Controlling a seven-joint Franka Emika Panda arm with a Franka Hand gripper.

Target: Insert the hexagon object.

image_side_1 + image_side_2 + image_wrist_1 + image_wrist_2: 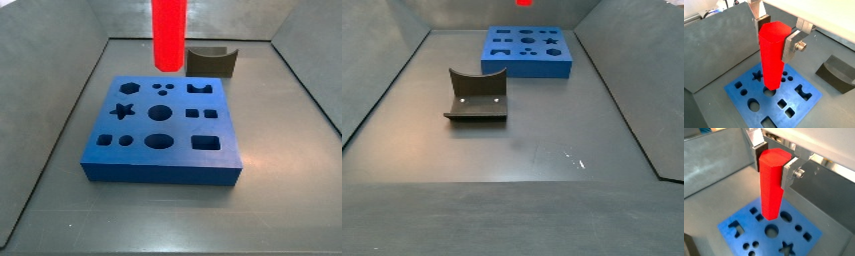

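Two silver fingers (795,42) of the hand (777,34) clamp the top of the red bar (771,56), which hangs upright above the blue block (774,100); in both wrist views its lower end sits over the block's holes, though I cannot tell whether it touches. Near the front of the tabletop (543,150), in a side view, stands the fixture (477,97), well apart from the block (528,50) farther back.
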